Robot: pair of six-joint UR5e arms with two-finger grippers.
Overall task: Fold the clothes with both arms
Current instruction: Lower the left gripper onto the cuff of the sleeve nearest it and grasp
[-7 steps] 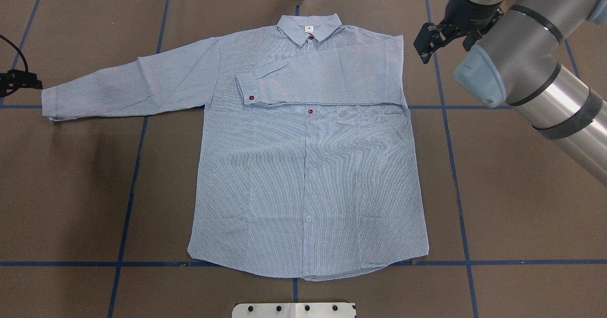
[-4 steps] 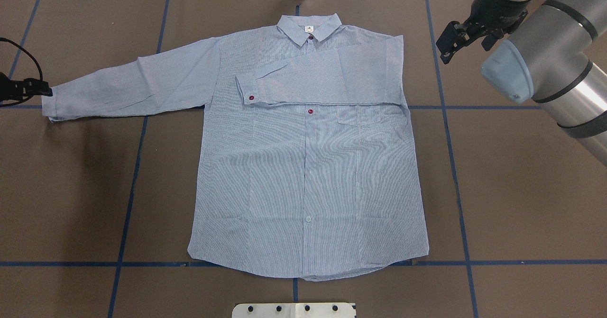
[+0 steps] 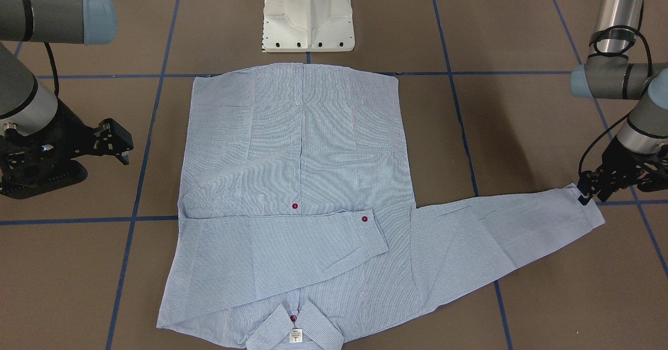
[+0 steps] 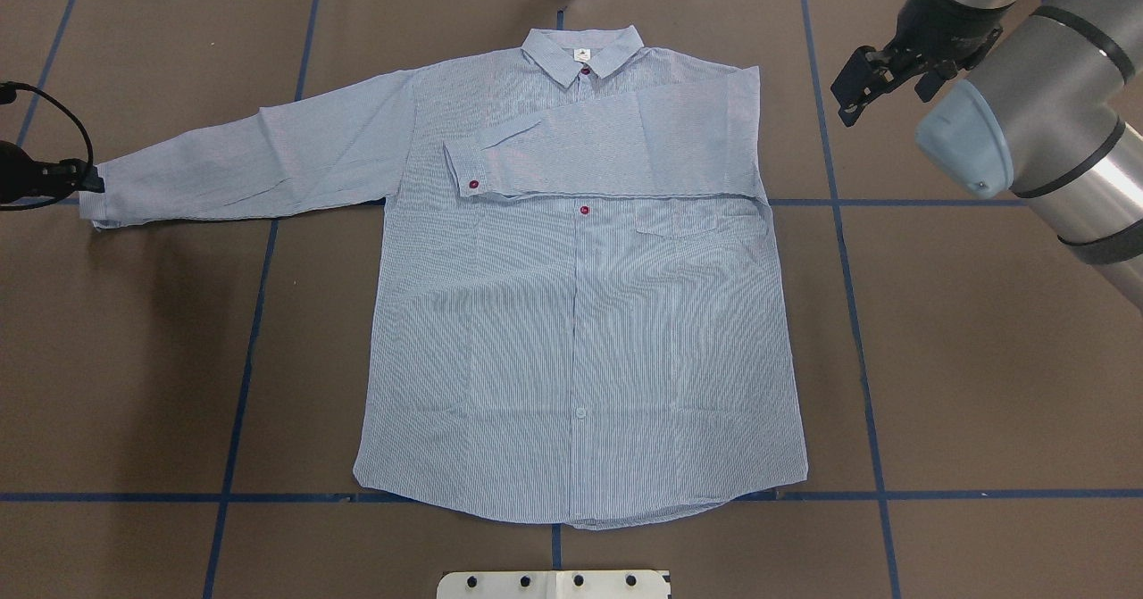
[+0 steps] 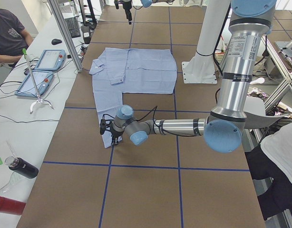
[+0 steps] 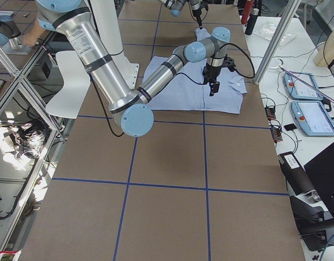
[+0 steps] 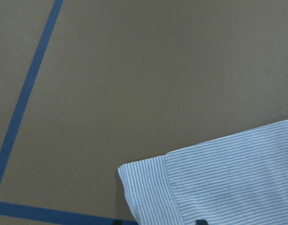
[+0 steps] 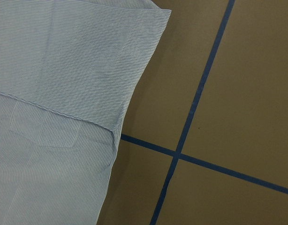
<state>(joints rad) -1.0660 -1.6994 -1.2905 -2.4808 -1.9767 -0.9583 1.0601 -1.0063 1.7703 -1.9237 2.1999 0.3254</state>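
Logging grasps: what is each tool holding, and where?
Nothing yet. Right tool hangs clear of the shirt; left tool sits open at the cuff.

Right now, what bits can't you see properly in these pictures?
- left gripper: open, or gripping the cuff? The overhead view's left edge cuts it off, and the left wrist view shows only dark specks at its bottom edge.
- neck label: its writing is too small in the front-facing view.
- shirt: part of its chest is hidden under the folded sleeve in the overhead view.

Bright even overhead light; soft shadows; sharp focus
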